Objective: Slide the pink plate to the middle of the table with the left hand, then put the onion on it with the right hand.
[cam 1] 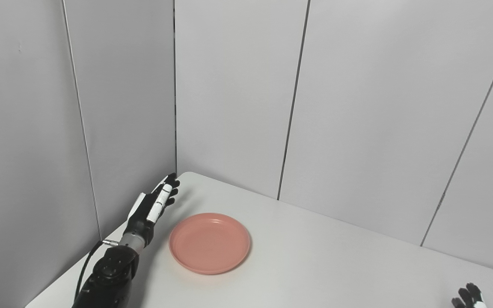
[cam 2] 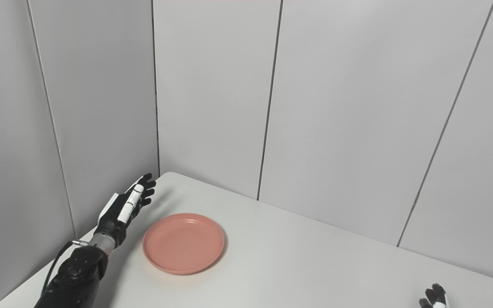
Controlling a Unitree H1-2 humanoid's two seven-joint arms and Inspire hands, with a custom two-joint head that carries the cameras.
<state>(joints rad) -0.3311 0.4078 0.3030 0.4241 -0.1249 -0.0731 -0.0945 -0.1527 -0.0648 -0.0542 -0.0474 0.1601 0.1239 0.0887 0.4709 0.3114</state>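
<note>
White table (cam 1: pixel 336 265), bare pink plate (cam 1: pixel 209 243)

You are looking at a bare test booth, lab-like rather than domestic; plain grey wall panels (cam 1: pixel 238 98) with dark vertical seams close in a white table (cam 1: pixel 336 265) on two sides; nothing homely shows.

I see lots of bare table (cam 1: pixel 336 265) from the pink plate (cam 1: pixel 209 243) across to my right hand (cam 1: pixel 469 297) at the near right edge. My left hand (cam 1: pixel 152 207) is squeezed between the plate and the wall panels (cam 1: pixel 118 128) at the far left corner.
</note>
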